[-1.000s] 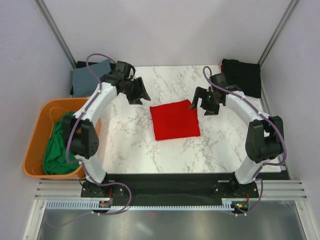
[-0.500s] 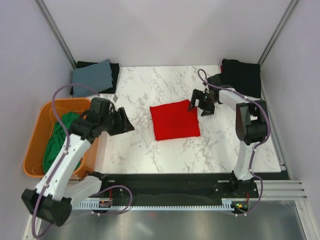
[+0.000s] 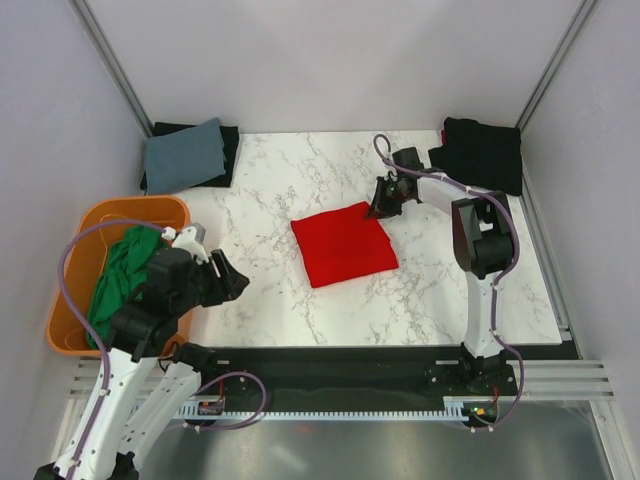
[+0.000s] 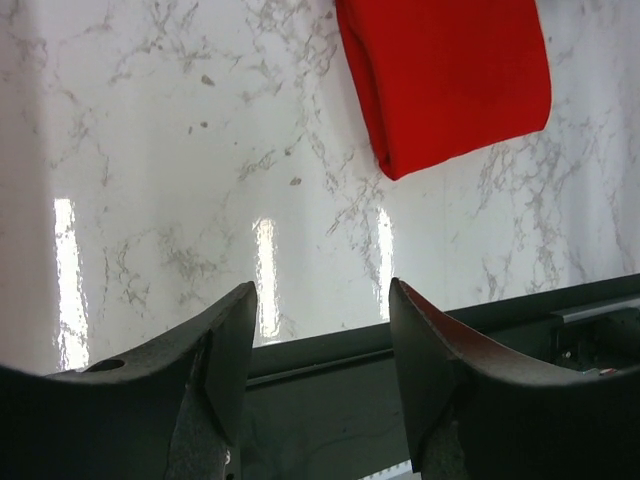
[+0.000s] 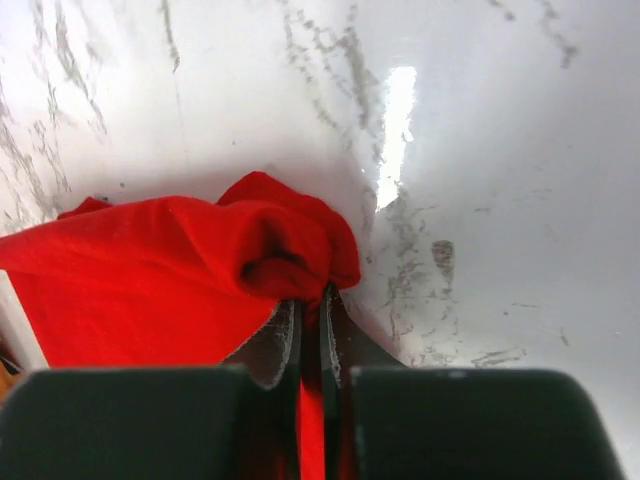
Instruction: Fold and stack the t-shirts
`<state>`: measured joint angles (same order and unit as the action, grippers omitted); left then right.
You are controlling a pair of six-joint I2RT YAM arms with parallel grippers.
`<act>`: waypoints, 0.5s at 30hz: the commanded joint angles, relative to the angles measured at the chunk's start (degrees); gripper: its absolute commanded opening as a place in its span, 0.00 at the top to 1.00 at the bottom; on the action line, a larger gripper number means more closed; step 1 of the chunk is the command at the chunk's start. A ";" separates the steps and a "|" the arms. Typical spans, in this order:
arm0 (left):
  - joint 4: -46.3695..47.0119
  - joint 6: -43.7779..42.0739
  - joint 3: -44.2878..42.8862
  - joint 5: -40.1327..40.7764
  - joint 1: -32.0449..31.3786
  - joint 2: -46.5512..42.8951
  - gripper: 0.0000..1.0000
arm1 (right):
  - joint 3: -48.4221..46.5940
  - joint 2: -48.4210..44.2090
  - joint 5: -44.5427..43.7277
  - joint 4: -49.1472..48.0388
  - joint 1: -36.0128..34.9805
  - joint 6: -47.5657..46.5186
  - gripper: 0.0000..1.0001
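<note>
Currently I am logging: red t-shirt (image 3: 343, 243) lying folded mid-table, right gripper (image 5: 310, 318) pinching its far corner; left gripper (image 4: 320, 300) hanging spread, empty; green t-shirt (image 3: 122, 278) waiting unfolded in orange tub (image 3: 75, 240); stacking apparently pending.

The left arm (image 3: 135, 325) sits folded at the near left, its left hand (image 3: 232, 281) raised, fingers parted and empty. The right arm (image 3: 478, 235) reaches far, its right hand (image 3: 384, 199) pinched onto the red t-shirt (image 3: 343, 243) at its far right corner.
</note>
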<state>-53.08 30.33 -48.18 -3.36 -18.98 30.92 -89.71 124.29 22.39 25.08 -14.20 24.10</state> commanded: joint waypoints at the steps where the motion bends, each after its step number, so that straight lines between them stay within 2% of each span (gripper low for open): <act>1: 2.02 0.61 1.69 -1.75 0.18 -1.21 0.37 | 0.24 -0.97 -0.24 -0.39 0.13 -1.24 0.99; 7: 2.28 1.84 2.66 -0.51 0.35 -1.30 0.37 | -3.45 -6.07 -5.95 3.66 1.89 -5.37 1.00; 15: 2.54 1.93 3.01 -1.39 0.35 -1.39 0.37 | -12.32 -7.13 -8.58 7.95 9.27 -9.75 1.00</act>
<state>-52.93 30.81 -45.45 -3.64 -18.96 29.50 -96.88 120.92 17.34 31.40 -7.53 18.55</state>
